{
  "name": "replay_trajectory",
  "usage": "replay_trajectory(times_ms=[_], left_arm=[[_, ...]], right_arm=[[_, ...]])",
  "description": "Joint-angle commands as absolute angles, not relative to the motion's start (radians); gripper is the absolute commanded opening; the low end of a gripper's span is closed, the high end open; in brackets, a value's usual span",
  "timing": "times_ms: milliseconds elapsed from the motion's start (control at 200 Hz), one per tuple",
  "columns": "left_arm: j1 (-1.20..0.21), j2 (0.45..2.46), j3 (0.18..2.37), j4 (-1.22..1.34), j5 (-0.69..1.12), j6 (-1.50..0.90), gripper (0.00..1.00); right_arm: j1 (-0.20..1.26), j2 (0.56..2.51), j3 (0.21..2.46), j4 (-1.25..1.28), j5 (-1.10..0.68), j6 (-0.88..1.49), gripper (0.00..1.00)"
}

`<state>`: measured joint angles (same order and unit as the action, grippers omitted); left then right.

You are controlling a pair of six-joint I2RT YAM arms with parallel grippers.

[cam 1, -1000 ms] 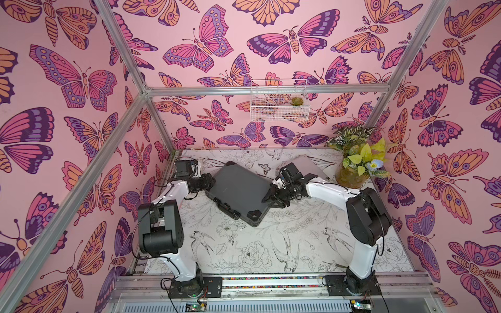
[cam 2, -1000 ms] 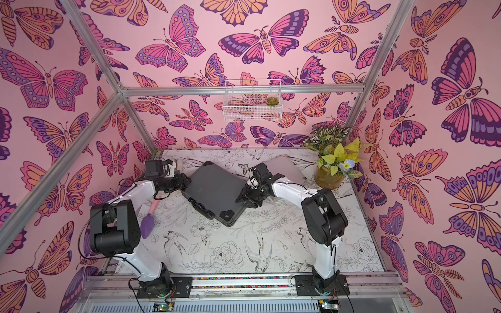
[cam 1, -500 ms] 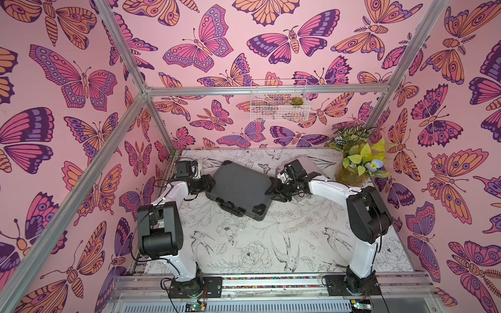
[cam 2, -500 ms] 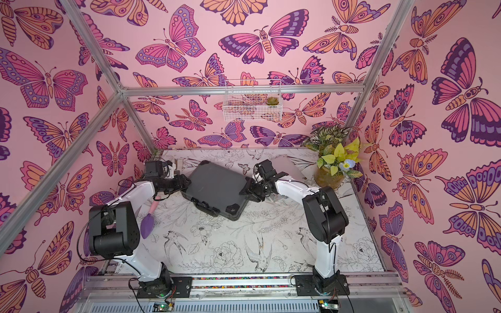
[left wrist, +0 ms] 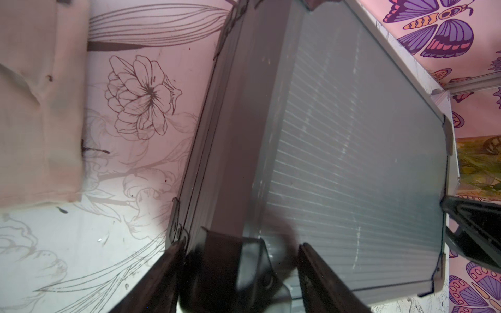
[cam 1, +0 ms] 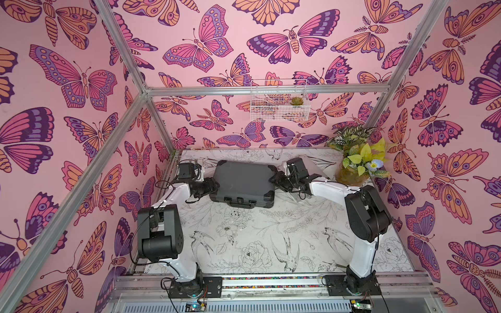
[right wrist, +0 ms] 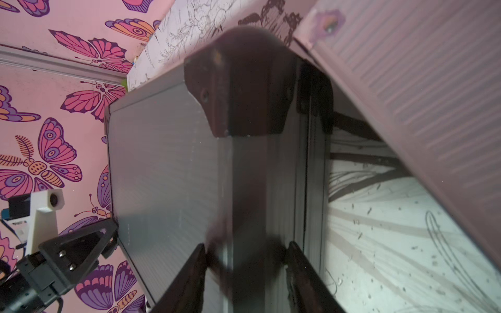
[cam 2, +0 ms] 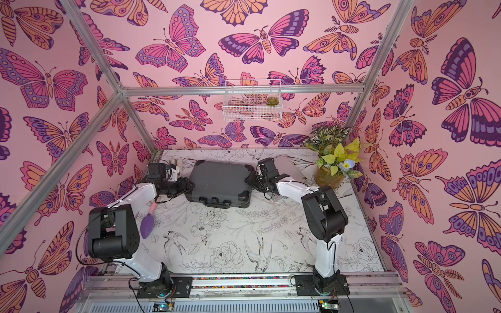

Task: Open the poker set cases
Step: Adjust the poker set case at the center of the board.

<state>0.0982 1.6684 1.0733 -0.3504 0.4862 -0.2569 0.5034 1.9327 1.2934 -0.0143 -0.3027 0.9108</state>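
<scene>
Wrist views: left gripper point(left wrist: 241, 245), right gripper point(right wrist: 246, 245) clamp grey case point(cam 1: 244, 180) ends by bench point(cam 1: 257, 244) back edge; uneven pull risks slip.

Closed dark grey case point(cam 2: 219, 180) flat on table point(cam 2: 244, 244); left gripper point(cam 2: 189, 186), right gripper point(cam 2: 250, 179) at opposite ends

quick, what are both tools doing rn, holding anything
left tool: closed on the dark grey case, at one end.
right tool: closed on the same case, opposite end.
</scene>
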Motion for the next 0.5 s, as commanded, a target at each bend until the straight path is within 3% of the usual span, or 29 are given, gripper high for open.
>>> replay_trajectory(times_ms=[0,285,496], left_arm=[[-0.017,1.711,0.986,-0.638,0.733,-0.288,0.67],[-0.023,1.687,0.961,-0.638,0.748,-0.294,0.65],[-0.025,1.630,0.904,-0.628,0.755,-0.315,0.65]], right_arm=[[0.585,2.011,1.316,0.039,-0.440,0.862,0.49],[0.627,2.021,1.308,0.011,-0.500,0.831,0.49],[0.659,2.029,1.321,0.011,-0.566,0.809,0.56]])
